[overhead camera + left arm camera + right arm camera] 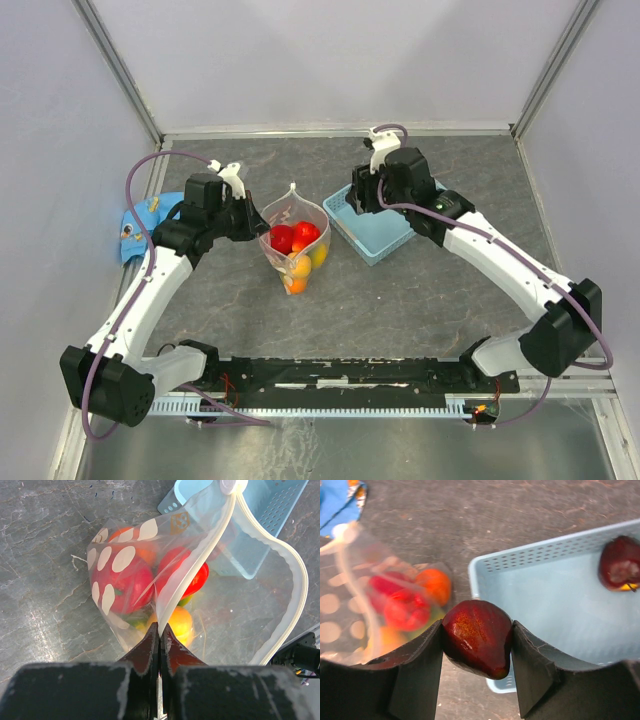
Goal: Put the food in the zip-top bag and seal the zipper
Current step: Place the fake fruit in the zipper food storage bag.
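The clear zip-top bag [296, 243] stands open on the table, white dots [123, 559] on one side. Inside it lie several pieces of food [122, 585]: red, orange and yellow. My left gripper [160, 628] is shut on the bag's mouth edge, pinching the whitish zipper [218, 530] strip on the near side. In the top view the left gripper [250, 216] sits at the bag's left rim. My right gripper [477, 626] is shut on a dark maroon fruit [479, 642], held above the table between the bag [380, 605] and the basket.
A light blue perforated basket [390, 232] stands right of the bag, with another dark maroon fruit [621, 562] inside. A blue patterned cloth [140, 222] lies at the far left beside the left arm. White walls enclose the table.
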`<state>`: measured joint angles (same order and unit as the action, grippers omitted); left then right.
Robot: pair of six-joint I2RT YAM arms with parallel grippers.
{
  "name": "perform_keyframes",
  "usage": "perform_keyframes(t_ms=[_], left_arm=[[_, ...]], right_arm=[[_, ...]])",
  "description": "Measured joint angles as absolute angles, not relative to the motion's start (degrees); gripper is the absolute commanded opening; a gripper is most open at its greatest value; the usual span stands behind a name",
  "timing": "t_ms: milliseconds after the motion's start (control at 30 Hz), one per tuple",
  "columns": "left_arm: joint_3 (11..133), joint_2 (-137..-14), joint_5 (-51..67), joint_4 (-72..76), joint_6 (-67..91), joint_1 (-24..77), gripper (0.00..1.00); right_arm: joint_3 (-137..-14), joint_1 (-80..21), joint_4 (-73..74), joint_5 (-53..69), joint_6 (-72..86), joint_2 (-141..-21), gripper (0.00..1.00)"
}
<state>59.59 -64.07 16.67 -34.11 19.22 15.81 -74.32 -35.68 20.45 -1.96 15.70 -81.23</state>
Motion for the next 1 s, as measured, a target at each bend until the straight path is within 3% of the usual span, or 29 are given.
perform_keyframes(t_ms=[467,1000], left_arm=[[59.59,-63.7,16.78,-34.11,19.22,15.81,0.03],[59.59,-63.68,17.1,-34.09,19.22,15.81,0.03]], right_arm=[[-75.72,-48.38,17.56,0.97,13.65,-79.18,0.56],[-85.34,-55.05,16.53,0.38,7.77,-93.6,0.6]])
